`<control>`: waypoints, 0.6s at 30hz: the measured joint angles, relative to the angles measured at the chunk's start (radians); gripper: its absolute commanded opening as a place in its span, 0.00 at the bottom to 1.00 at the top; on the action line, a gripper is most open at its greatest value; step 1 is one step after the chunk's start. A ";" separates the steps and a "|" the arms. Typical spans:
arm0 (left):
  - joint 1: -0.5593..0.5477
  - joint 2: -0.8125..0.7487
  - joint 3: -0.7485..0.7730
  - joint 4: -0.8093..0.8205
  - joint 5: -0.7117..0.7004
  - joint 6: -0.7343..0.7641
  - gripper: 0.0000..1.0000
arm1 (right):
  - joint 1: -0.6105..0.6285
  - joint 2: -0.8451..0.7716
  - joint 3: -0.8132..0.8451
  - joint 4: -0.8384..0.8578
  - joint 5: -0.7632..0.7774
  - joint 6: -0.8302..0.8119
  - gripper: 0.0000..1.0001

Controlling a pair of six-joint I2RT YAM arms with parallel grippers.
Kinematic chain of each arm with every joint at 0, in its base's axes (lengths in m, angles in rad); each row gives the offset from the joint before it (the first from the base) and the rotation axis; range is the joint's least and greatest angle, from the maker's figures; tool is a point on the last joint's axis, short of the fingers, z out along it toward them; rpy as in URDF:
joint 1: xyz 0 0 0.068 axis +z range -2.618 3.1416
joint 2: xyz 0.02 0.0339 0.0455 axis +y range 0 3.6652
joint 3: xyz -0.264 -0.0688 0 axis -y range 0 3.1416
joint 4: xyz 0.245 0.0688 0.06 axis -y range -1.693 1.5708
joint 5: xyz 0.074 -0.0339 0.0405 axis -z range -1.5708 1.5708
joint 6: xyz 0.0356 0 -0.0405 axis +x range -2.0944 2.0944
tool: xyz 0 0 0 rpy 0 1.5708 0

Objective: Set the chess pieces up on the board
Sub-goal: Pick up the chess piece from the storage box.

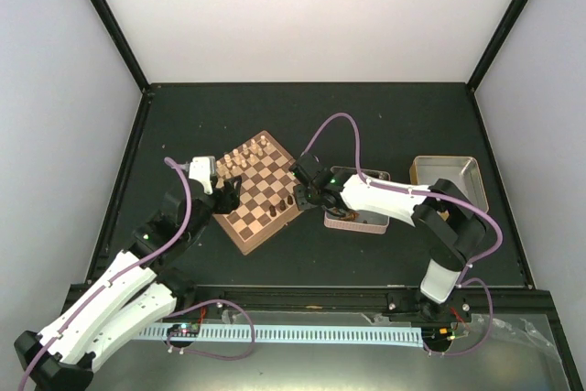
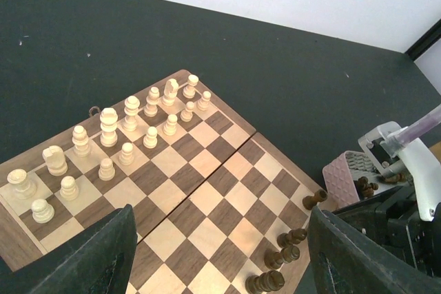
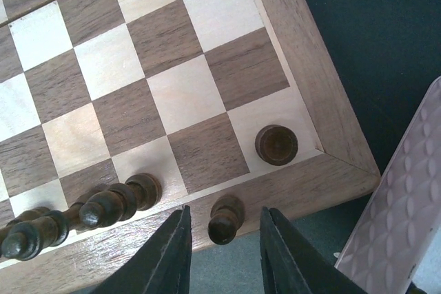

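The right gripper (image 3: 224,217) points down at the board's near corner with its two dark fingers parted. One small dark chess piece (image 3: 224,219) stands upright between them, with a gap showing on each side, so nothing is gripped. This piece appears to sit on the board's (image 3: 303,67) brown rim, just outside the last row. Whether its base is fully down cannot be told. Directly beyond it, further onto the board, lies an empty dark square. A dark piece (image 3: 276,144) fills the corner square to one side, and a row of dark pieces (image 3: 103,208) crowds the other. The pink tray (image 3: 406,204) lies just off the corner. The left gripper (image 2: 220,253) hovers partly open and empty at the opposite side, near the cream pieces (image 2: 131,111), so the right arm is plainly nearer.
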 measured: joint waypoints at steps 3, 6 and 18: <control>0.000 0.005 0.000 0.000 0.000 0.000 0.70 | 0.000 0.000 0.001 -0.002 0.000 0.000 0.29; 0.000 0.007 0.000 0.000 0.000 0.000 0.70 | 0.000 0.003 0.001 -0.002 -0.001 0.000 0.29; 0.000 0.015 0.000 0.000 0.000 0.000 0.70 | 0.000 0.035 0.016 -0.003 -0.005 -0.005 0.08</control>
